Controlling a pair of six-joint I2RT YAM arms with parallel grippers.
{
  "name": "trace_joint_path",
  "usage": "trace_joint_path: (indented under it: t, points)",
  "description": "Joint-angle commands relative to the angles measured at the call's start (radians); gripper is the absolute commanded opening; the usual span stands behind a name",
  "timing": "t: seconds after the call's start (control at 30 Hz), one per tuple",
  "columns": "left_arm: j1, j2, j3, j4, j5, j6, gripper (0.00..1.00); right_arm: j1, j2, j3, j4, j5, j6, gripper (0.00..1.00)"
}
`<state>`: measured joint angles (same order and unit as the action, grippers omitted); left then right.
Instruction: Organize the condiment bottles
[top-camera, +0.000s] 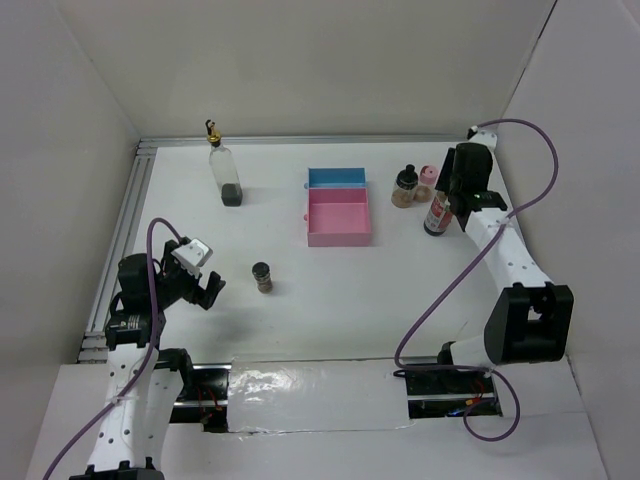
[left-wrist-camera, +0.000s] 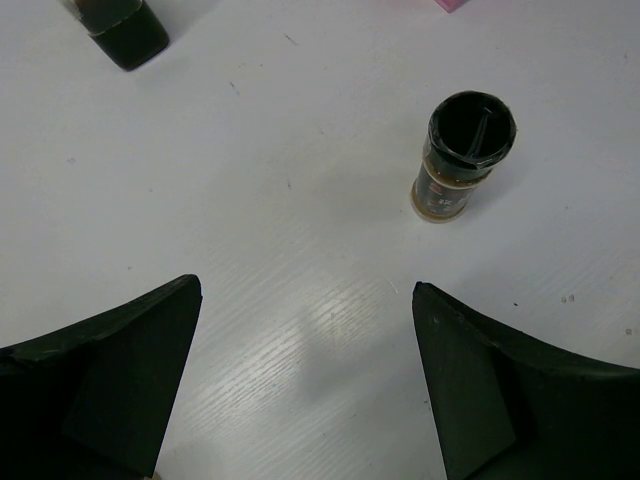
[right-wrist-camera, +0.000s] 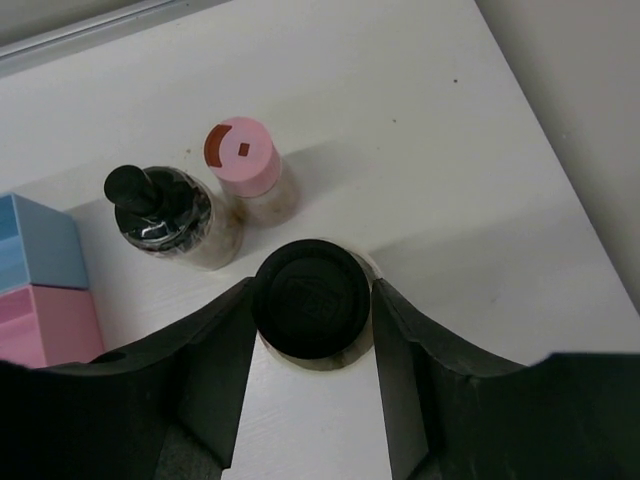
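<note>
The red-label bottle (top-camera: 437, 214) stands upright by the right edge of the counter (top-camera: 380, 300), toward the far right corner. The right jaws pinch it: in the right wrist view, both fingers (right-wrist-camera: 215, 350) sit tight against the sides of its black cap (right-wrist-camera: 312, 305), with no gap showing. Just beyond it, toward the far edge, the pink-capped shaker (top-camera: 427, 180) and the black-topped jar (top-camera: 404, 186) stand side by side, both upright.

Left of these 2, the blue tray (top-camera: 337, 178) and pink tray (top-camera: 338, 218) are butted together in the far half of the counter, the blue one on the far side.

The pourer bottle (top-camera: 228, 172) stands toward the far left corner with dark liquid in its bottom. The small jar (top-camera: 262, 277) stands alone, left of the middle and nearer the near edge. The left jaws are spread wide and empty, just left of that jar and apart from it.
</note>
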<state>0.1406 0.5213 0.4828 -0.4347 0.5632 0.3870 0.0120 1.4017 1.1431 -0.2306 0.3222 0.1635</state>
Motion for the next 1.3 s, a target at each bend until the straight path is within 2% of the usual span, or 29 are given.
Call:
trace_joint_path:
  t: [0.0,0.1,0.17,0.2,0.27,0.3,0.37,0.53,0.67,0.77,0.8,0.87,0.93,1.03,1.13,1.27]
  points:
    - [-0.001,-0.001,0.022,0.013,0.001,-0.014,0.99,-0.004,-0.007,-0.022,0.145,0.029,-0.045,0.55]
    - [-0.003,-0.001,0.025,0.014,0.003,-0.014,0.99,-0.044,-0.004,-0.023,0.168,-0.014,-0.078,0.59]
    - [-0.003,-0.001,0.025,0.013,0.006,-0.014,0.99,-0.049,-0.003,-0.022,0.172,-0.035,-0.099,0.55]
    - [-0.003,-0.003,0.028,0.011,0.006,-0.016,0.99,-0.049,-0.004,-0.029,0.177,-0.041,-0.105,0.42]
    - [-0.003,-0.001,0.027,0.01,0.006,-0.016,0.99,-0.049,-0.029,-0.036,0.181,-0.037,-0.117,0.27]
    - [-0.003,-0.003,0.028,0.01,0.006,-0.014,0.99,-0.049,-0.041,-0.042,0.178,-0.023,-0.12,0.13]
    - [-0.003,-0.003,0.028,0.01,0.004,-0.017,0.99,-0.052,-0.096,-0.052,0.181,-0.011,-0.142,0.01]
    - [-0.001,0.005,0.025,0.013,0.02,-0.011,0.99,-0.064,-0.207,-0.045,0.154,-0.09,-0.229,0.0]
    - [-0.001,0.016,0.025,0.013,0.02,-0.01,0.99,-0.058,-0.24,0.127,0.013,-0.124,-0.257,0.0]
    - [-0.003,0.016,0.023,0.013,0.015,-0.013,0.99,-0.052,-0.244,0.282,-0.125,-0.308,-0.355,0.0]
    - [-0.003,0.017,0.023,0.013,0.011,-0.013,0.99,-0.047,-0.242,0.314,-0.189,-0.477,-0.387,0.0]
    - [-0.001,0.022,0.023,0.016,0.006,-0.013,0.99,-0.029,-0.239,0.366,-0.217,-0.619,-0.411,0.0]
    - [-0.003,0.031,0.027,0.014,0.001,-0.013,0.99,-0.018,-0.233,0.371,-0.162,-0.714,-0.363,0.0]
    - [-0.001,0.055,0.043,0.014,-0.014,-0.011,0.99,0.049,-0.172,0.398,-0.06,-0.747,-0.253,0.0]
    - [-0.003,0.085,0.071,0.021,-0.031,-0.011,0.99,0.12,-0.078,0.435,0.066,-0.691,-0.168,0.0]
    - [-0.001,0.121,0.129,0.01,-0.019,0.013,0.99,0.244,0.055,0.521,0.187,-0.597,-0.168,0.0]
